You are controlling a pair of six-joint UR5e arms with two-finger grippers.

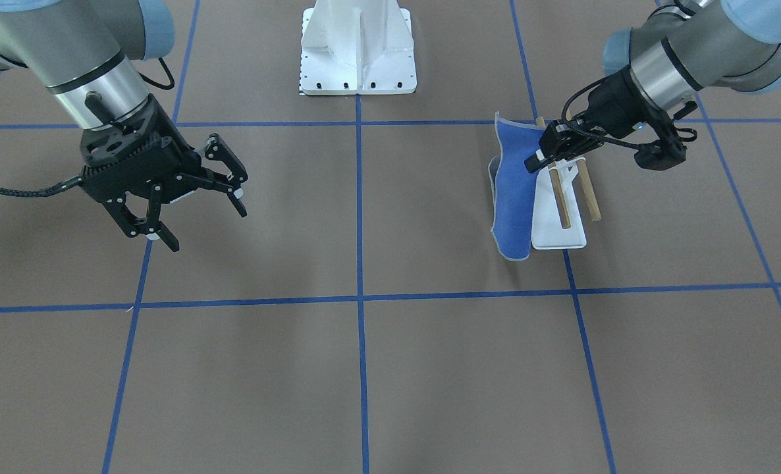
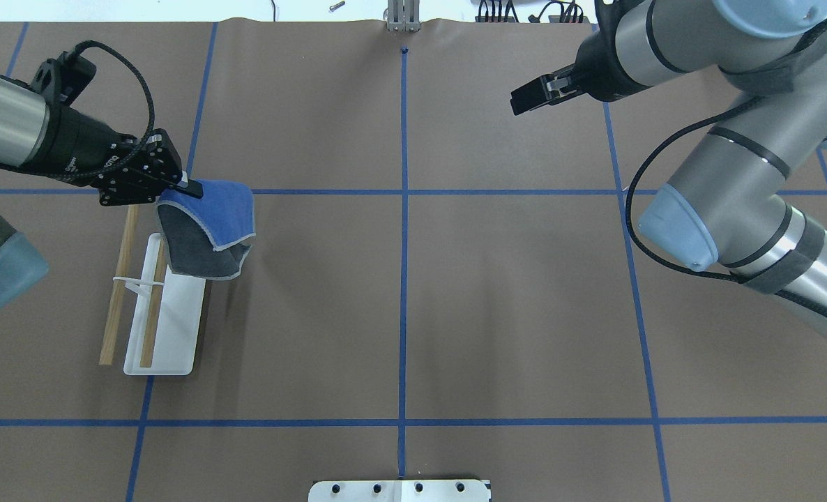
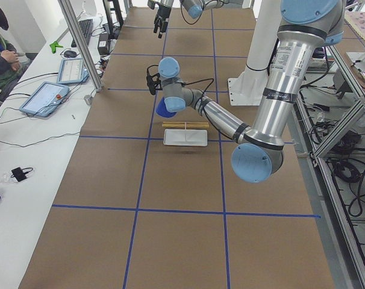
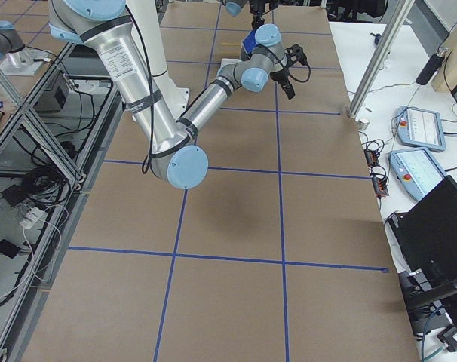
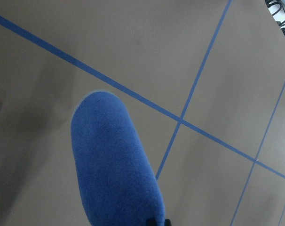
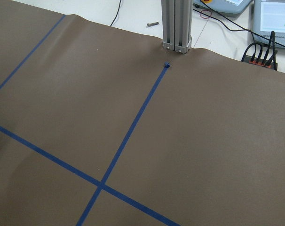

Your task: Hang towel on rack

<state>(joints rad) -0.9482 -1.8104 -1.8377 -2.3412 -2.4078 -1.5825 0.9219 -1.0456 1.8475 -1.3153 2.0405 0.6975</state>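
My left gripper (image 2: 192, 187) is shut on the top edge of the towel (image 2: 224, 208), which hangs from it with the blue face outward and the dark grey face (image 2: 192, 252) below. In the front view the towel (image 1: 514, 194) hangs beside the rack's white base (image 1: 559, 234), on the side toward the table's middle, and its lower end is near the table. The left gripper (image 1: 534, 162) sits over the far ends of the two wooden dowels (image 1: 560, 201). The rack (image 2: 166, 328) stands upright. My right gripper (image 1: 207, 229) is open, empty and raised, far from the towel.
The big white bolted pedestal (image 1: 357, 59) stands at the robot's side of the table in the middle. Blue tape lines cross the brown table cover. The left wrist view shows the towel (image 5: 114, 165) over bare table. Operators' tablets (image 3: 47, 96) lie beyond the table's edge.
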